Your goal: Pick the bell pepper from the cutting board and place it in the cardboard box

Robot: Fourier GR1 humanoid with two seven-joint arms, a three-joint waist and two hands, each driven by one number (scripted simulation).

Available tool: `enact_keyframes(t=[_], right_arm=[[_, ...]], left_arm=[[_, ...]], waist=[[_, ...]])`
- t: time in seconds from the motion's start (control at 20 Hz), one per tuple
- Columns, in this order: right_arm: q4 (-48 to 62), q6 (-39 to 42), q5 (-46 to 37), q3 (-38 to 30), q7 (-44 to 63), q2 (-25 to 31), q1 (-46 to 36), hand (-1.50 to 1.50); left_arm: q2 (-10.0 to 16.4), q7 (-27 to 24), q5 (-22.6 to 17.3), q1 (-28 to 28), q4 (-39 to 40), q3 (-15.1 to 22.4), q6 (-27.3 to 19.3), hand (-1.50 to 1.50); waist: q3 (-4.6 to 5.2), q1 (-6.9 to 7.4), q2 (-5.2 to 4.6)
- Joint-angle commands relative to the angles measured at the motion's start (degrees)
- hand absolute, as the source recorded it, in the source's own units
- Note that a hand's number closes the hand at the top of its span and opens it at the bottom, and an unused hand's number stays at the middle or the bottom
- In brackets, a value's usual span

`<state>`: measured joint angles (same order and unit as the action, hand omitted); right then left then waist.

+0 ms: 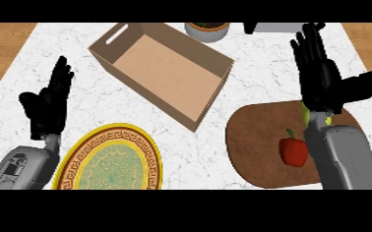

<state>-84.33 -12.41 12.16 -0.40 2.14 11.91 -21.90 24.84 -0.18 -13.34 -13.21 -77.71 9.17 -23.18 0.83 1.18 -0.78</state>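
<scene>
The bell pepper (294,151) lies on the cutting board (254,145) at four o'clock, with the right hand (320,78) at three and the left hand (48,103) at nine, both spread.

Counter (94,103): cardboard box (163,69), cutting board (254,145), plate (109,163)

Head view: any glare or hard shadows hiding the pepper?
Head view: even light, no glare on counter or pepper; no hard shadows on board; right forearm hides the board's right edge.
</scene>
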Motion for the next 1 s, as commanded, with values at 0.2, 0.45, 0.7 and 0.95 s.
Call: enact_keyframes(t=[0.2,0.45,0.7,0.95], right_arm=[[-14.27,0.55,-6.83,-5.93,4.47,17.28,3.23,-1.5],[-18.68,5.33,-12.95,-9.09,4.38,28.63,19.74,-1.5],[-25.73,8.45,-18.64,-10.93,-6.51,32.09,32.99,-1.5],[-32.06,12.7,-24.41,-11.01,-1.66,37.07,36.14,-1.5]], left_arm=[[6.42,-5.38,4.48,-0.79,-3.78,4.21,8.85,0.0],[6.65,-6.85,3.32,0.32,-6.23,6.83,14.58,0.0],[7.06,-7.56,2.66,1.46,-8.72,6.98,17.35,0.0],[4.9,-8.05,4.09,-0.3,-6.44,7.51,18.17,0.0]], waist=[[-0.59,-6.23,2.71],[-0.78,-6.59,1.89],[-0.83,-4.38,1.46],[-0.75,-2.67,0.94]])
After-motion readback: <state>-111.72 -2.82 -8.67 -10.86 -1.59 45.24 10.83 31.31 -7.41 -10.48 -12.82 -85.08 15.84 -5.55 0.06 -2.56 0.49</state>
